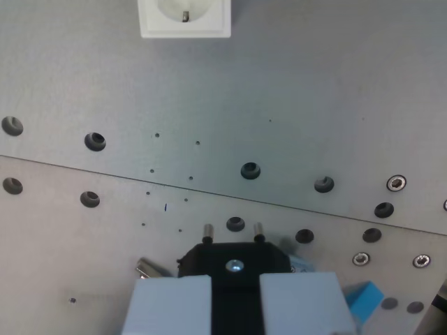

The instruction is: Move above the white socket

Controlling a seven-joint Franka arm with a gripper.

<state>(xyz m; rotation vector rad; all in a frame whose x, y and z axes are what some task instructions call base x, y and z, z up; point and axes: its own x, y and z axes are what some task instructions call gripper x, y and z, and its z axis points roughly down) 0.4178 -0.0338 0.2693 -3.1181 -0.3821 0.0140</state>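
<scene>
**Plug held low in frame, socket at the top edge**

A black plug (234,264) is seen clamped between the two pale grey fingers (171,303) of the gripper (235,307) at the bottom of the wrist view. The fingers are closed against the plug's body from either side, and its two metal pins (207,231) are pointed up the frame, away from the camera. A bright screw head is visible in the middle of the plug's face.

The white socket (185,19) is found at the very top of the frame, slightly toward the wrist view's left of centre, and is cut off by the upper edge, so only its lower part is shown. One earth clip and part of the round recess are visible. The socket is well apart from the plug, with a wide stretch of bare surface between them.

Both are set against a grey metal plate (293,105), which is crossed by a seam running from the left side down toward the right. Rows of dark round holes (95,142) are spread along both sides of that seam, and several are filled with shiny bolt heads (396,183) near the wrist view's right. A small blue piece (365,299) is seen just beside the right-hand finger, and a short metal part (149,268) lies just left of the plug.
</scene>
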